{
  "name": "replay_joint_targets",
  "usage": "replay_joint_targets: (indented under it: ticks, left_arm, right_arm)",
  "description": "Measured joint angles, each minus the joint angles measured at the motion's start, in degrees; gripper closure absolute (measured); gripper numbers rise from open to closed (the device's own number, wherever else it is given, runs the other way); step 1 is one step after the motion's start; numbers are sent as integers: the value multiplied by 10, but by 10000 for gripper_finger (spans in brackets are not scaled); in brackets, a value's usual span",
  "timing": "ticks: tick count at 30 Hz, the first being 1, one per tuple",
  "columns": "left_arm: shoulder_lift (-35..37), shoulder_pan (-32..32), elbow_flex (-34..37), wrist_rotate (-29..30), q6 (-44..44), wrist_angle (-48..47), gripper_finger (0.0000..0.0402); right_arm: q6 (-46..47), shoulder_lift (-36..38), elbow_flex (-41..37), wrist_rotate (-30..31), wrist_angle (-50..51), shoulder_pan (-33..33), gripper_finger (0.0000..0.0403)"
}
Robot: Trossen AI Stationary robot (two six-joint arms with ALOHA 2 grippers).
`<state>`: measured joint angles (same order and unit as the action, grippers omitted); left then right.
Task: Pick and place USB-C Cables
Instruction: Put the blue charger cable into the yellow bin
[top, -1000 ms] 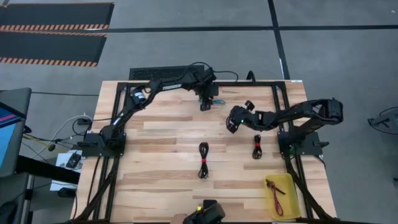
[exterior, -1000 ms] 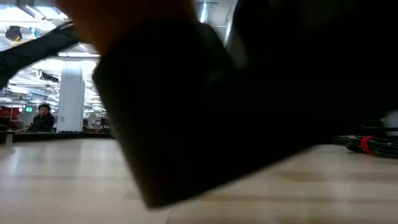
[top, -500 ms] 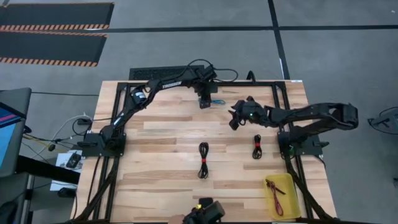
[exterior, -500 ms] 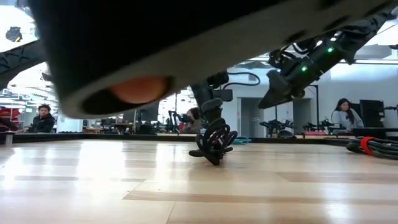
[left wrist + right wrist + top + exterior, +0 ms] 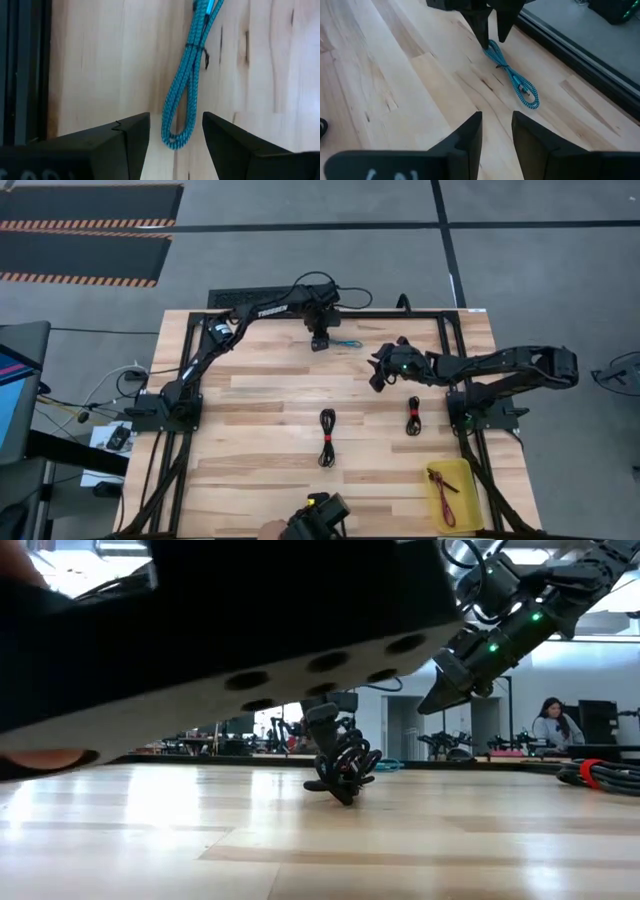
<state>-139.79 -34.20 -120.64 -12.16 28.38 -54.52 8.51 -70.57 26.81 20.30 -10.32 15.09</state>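
The teal-blue cable [image 5: 346, 343] lies flat near the table's far edge. My left gripper [image 5: 318, 343] is open and points down over its left looped end [image 5: 176, 139], with a finger on either side and a gap to each; the right wrist view shows the same fingertips [image 5: 481, 26] straddling the cable [image 5: 512, 77]. My right gripper [image 5: 377, 380] is open and hovers just right of it, above the table [image 5: 447, 690]. Two black cables with red bands [image 5: 327, 437] [image 5: 413, 417] lie mid-table. The dark red cable [image 5: 441, 483] lies in a yellow tray [image 5: 460, 502].
A dark device [image 5: 318, 521] held by a person's hand [image 5: 270, 529] sits at the near edge and blocks the upper left of the low view [image 5: 220, 620]. Black frame rails [image 5: 450, 350] run along the table's sides. People stand in the room behind.
My left gripper has shifted a little toward the table's left, along the teal cable to its looped end. My right gripper has risen slightly. The dark device at the near edge has moved left, and it has uncovered part of the low view.
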Motion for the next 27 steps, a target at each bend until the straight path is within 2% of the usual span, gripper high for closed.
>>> replay_joint_targets:
  ticks: [5,13,17,21,27]
  left_arm:
    - [0,-6,0,2,0,-2,244]
    - [0,-11,0,0,17,-5,343]
    - [0,-11,0,0,47,-17,377]
    - [0,-11,6,-1,49,-13,395]
    - [0,-11,6,-1,47,-35,401]
  right_arm:
    - [0,0,0,-3,0,0,279]
    - [1,1,0,-9,0,-14,285]
    - [0,1,0,-9,0,-16,285]
    - [-2,1,0,-9,0,-15,285]
    - [-9,1,0,-9,0,-15,285]
